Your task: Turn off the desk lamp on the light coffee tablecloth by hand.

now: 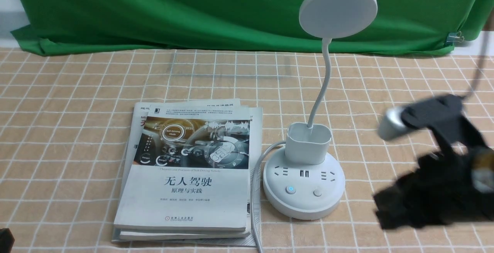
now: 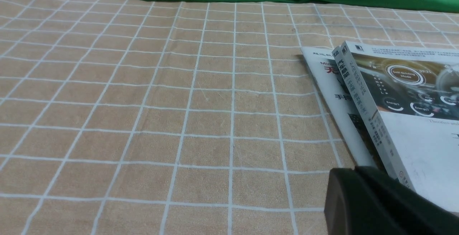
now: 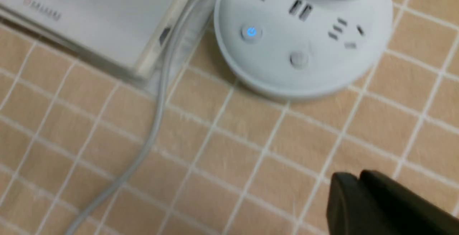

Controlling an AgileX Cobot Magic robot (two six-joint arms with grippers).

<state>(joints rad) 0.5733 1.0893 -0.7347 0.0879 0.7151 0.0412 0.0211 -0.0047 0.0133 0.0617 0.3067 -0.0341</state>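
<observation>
Across the light coffee tablecloth [image 1: 69, 129] ran a grid of thin white lines, and at its near left the left gripper [image 2: 353, 172] stood with its fingertips together, holding nothing, beside the books [image 1: 181, 206]. It seemed to have no part in this step. At the near right, the right gripper [image 3: 355, 177] was also closed, its fingertips meeting around nothing. It was above the cloth and to the right of the lamp, apart from it.

The desk lamp [image 1: 303, 206] stood upright on the cloth, its round base just right of the books, the cord [image 1: 255, 191] running between them. On the near part of the base were two buttons: one [image 1: 290, 189] glowing blue, the other [image 1: 317, 192] plain grey. Beyond them rose the pen cup [image 1: 307, 146], the bent neck [image 1: 327, 71] and the flat disc head [image 1: 339, 11], in front of the green cloth [image 1: 173, 13].

The step in hand looked like the withdrawal. The next move called for drawing the right gripper back, away from the lamp. Which button worked the light could not be told; a slanted push might slide the base.
</observation>
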